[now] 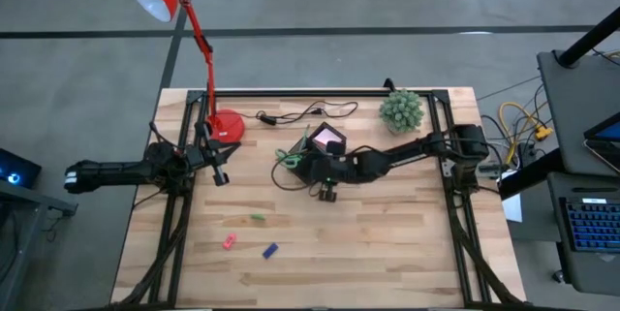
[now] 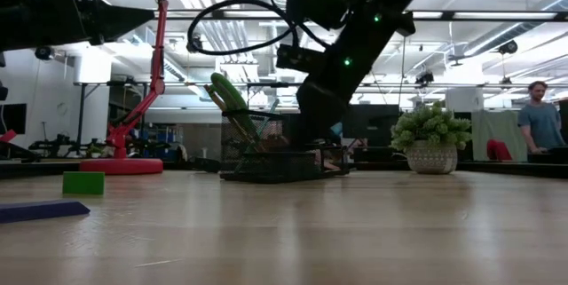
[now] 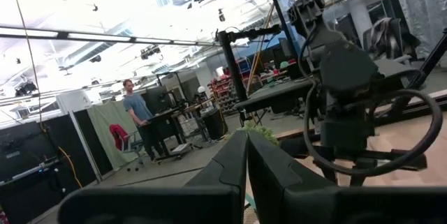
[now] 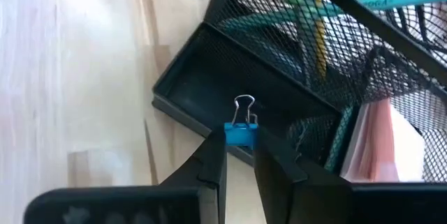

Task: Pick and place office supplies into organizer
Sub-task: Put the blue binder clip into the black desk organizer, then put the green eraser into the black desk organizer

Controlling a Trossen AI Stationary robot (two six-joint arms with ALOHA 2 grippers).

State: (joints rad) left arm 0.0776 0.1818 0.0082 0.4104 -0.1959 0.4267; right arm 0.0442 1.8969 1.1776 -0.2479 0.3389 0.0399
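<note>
The organizer [image 1: 312, 161] is a black mesh tray in the middle of the table. It holds green-handled scissors [image 2: 231, 98], a teal pen [image 4: 363, 4], a pencil [image 4: 318, 35] and a pink sticky-note pad [image 1: 329, 139]. My right gripper [image 4: 241, 146] is at the organizer's near side, over its low front compartment [image 4: 202, 88], shut on a small blue binder clip [image 4: 241, 133]. A green piece [image 1: 257, 217], a red piece [image 1: 230, 241] and a blue piece [image 1: 270, 250] lie on the near table. My left gripper [image 1: 221, 177] waits shut near the lamp base. My right gripper pinches the blue binder clip by its blue body [image 4: 241, 135] between the two fingertips [image 4: 213, 158]. The clip's wire loop [image 4: 244, 103] sticks out past the fingers toward the organizer. The clip is lifted clear, over the rim of the low front compartment.
A red desk lamp stands on its round base [image 1: 227, 125] at the far left, a black cable [image 1: 310, 112] runs along the far side, and a spiky green plant [image 1: 401, 110] sits far right. A person [image 2: 536, 116] stands in the room beyond. Bare wood lies along the near edge.
</note>
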